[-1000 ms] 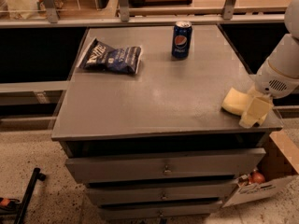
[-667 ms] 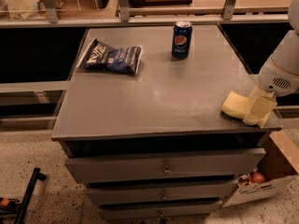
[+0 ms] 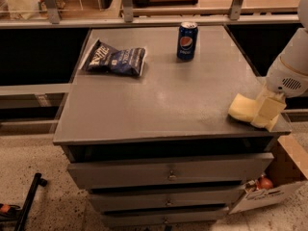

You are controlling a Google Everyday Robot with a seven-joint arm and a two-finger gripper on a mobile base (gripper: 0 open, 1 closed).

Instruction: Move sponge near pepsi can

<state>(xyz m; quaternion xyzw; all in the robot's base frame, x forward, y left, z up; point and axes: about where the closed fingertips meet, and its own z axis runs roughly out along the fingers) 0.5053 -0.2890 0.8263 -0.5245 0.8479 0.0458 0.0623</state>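
Observation:
The sponge [image 3: 242, 108], a pale yellow foam block, lies on the grey cabinet top [image 3: 163, 100] near its front right corner. My gripper [image 3: 267, 112] comes in from the right on a white arm and is down at the sponge's right end, touching or overlapping it. The pepsi can [image 3: 187, 41], dark blue with a silver top, stands upright at the back of the top, right of centre and far from the sponge.
A dark blue crinkled chip bag [image 3: 115, 59] lies at the back left of the top. The cabinet has drawers below. A cardboard box [image 3: 276, 182] sits on the floor at the right. Rails and posts run behind the cabinet.
My gripper has stayed at the sponge's right end. The sponge, can and bag have not visibly moved.

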